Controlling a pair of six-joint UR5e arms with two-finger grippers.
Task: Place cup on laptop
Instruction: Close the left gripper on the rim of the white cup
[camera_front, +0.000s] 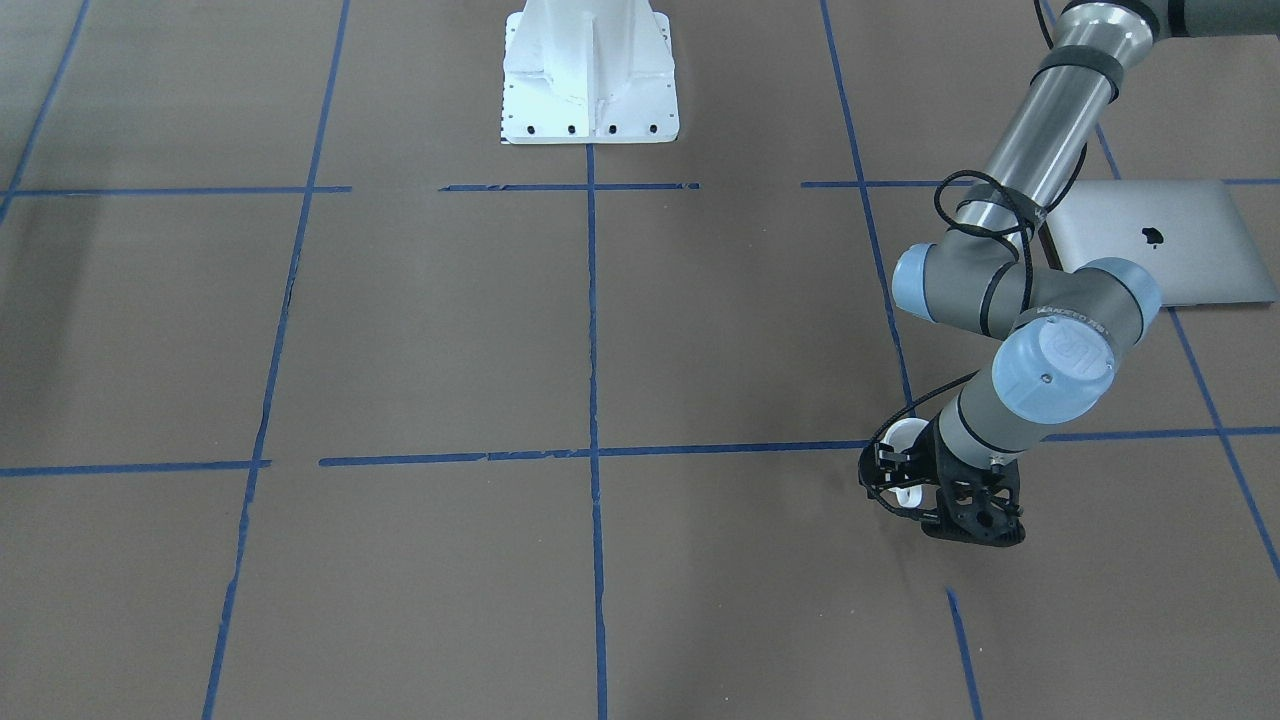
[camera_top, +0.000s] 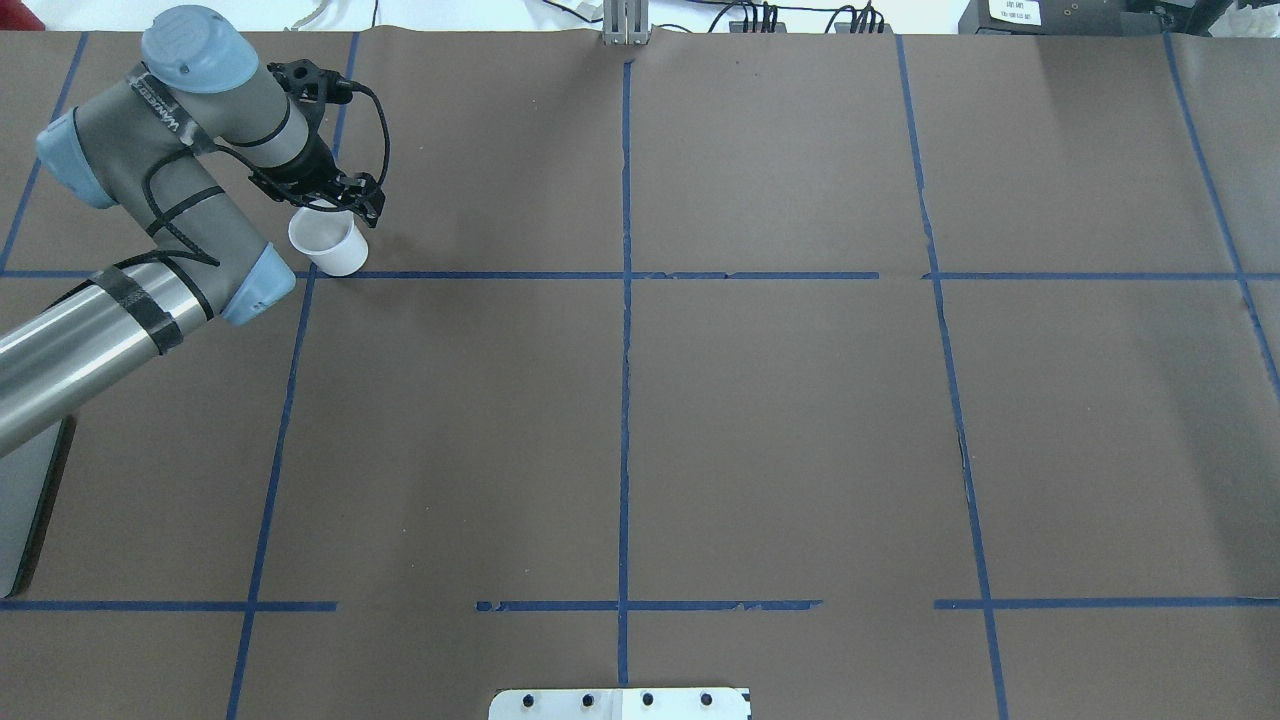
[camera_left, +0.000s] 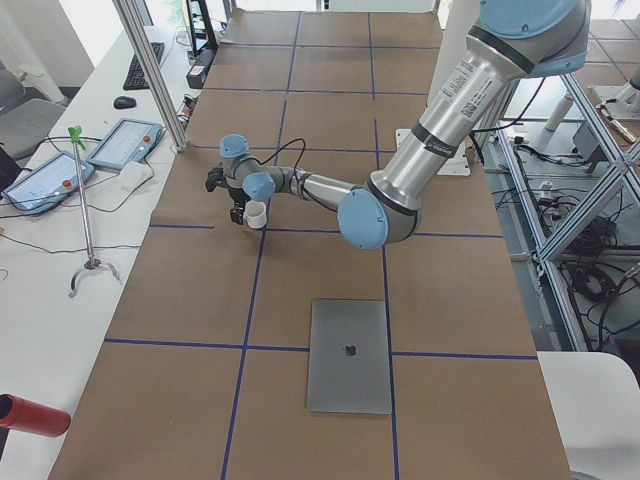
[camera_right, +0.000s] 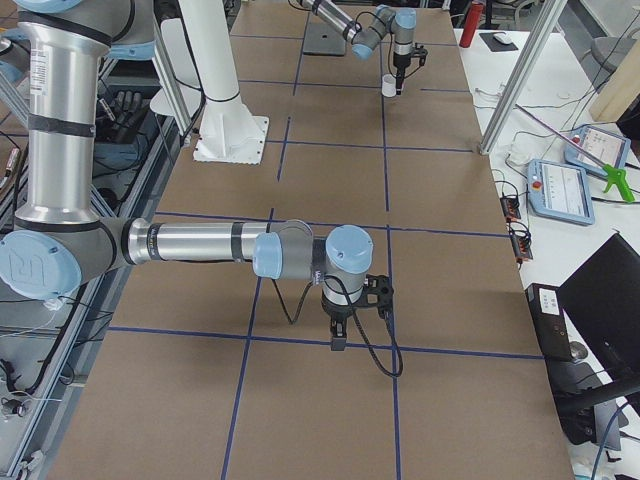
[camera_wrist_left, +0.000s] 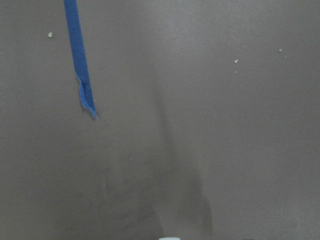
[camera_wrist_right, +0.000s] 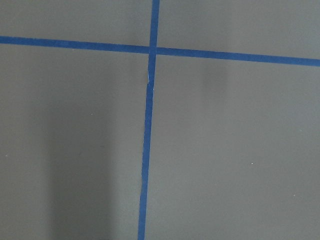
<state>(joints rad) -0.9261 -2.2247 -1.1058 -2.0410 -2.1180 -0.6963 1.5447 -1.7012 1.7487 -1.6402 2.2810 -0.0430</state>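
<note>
The small white cup (camera_top: 327, 245) is at the far left of the table, near a blue tape line. My left gripper (camera_top: 335, 200) comes down on it from above and is still almost wide open, just starting to close; the cup (camera_front: 903, 438) shows behind one black finger in the front-facing view. It rests on the table. A white sliver (camera_wrist_left: 170, 238) shows at the left wrist view's bottom edge. The silver laptop (camera_front: 1165, 240) lies closed and flat, nearer the robot's base (camera_left: 349, 355). My right gripper (camera_right: 338, 338) hangs low over the table; I cannot tell whether it is open.
The white arm pedestal (camera_front: 590, 75) stands at the table's middle on the robot's side. Blue tape lines (camera_wrist_right: 148, 125) divide the brown table. An operators' desk with tablets (camera_left: 122, 142) runs along the far edge.
</note>
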